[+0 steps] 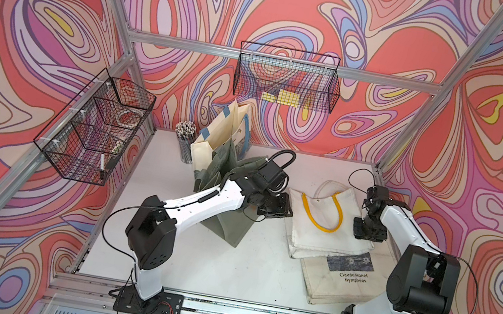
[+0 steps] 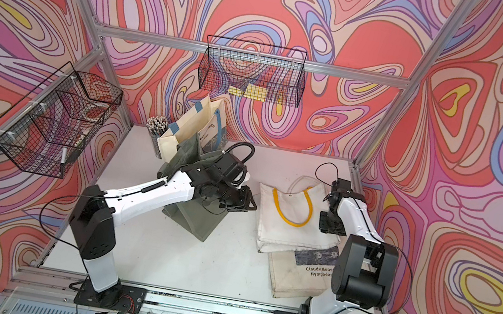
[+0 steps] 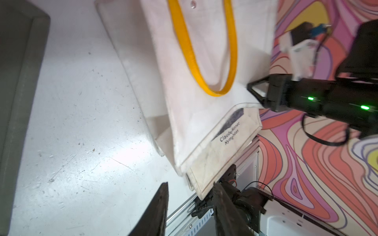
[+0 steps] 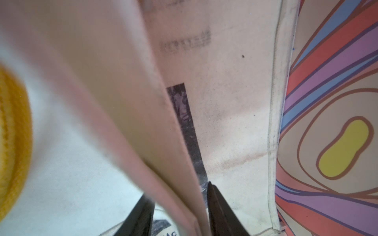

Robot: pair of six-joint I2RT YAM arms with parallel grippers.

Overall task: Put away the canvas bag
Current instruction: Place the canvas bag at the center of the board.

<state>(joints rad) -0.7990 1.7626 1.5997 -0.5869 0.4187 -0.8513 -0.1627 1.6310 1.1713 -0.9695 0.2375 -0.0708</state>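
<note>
A white canvas bag [image 1: 327, 234] with yellow handles lies flat at the right of the table, on top of a cream bag [image 1: 346, 283] printed "Claude Monet Nymphéas". My right gripper [image 1: 367, 234] stands at the white bag's right edge. In the right wrist view its jaws [image 4: 179, 190] are apart, and a raised, blurred fold of the white bag [image 4: 114, 102] runs between them. My left gripper [image 1: 275, 209] hovers by the white bag's left edge. In the left wrist view it [image 3: 190, 204] is open and empty, with the white bag [image 3: 204, 61] beyond it.
A green bag [image 1: 230, 227] stands slumped under my left arm. Behind it stand a cream bag with blue handles [image 1: 210, 143] and a cup of pencils [image 1: 184, 142]. Wire baskets hang on the back wall [image 1: 286, 78] and the left wall [image 1: 94, 126].
</note>
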